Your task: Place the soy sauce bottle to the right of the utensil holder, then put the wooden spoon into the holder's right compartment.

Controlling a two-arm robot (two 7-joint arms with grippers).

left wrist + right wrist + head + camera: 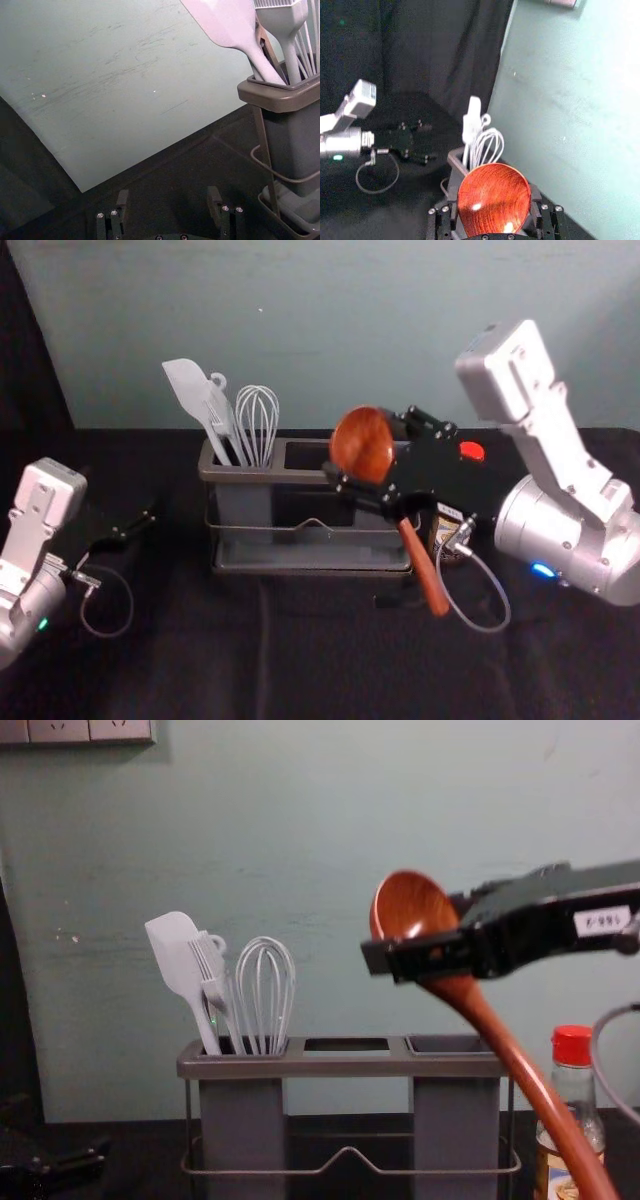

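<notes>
Upright first, then down

By the black right gripper [363, 445], fingers parted by the bowl's [494, 200] width, the reddish-brown wooden spoon [535, 1080] was held, handle [425, 565] slanted down toward the near right. It was best stood upright over the grey plastic utensil holder's [340, 1066] right compartment [455, 1125], then lowered, the red-capped glass soy sauce bottle [576, 1090] alongside being avoided. The open black left gripper [168, 195] was parked leftward.

The wooden spoon [480, 1010], glossy red-brown, is up in the R gripper [368, 446], bowl end high, handle slanting down to the R, in front of the utensil holder [345, 1067]. Holder's gray w/ a wire frame, upright. Soy sauce bottle [584, 1110], clear w/ red cap & label, stands just R of it.
</notes>
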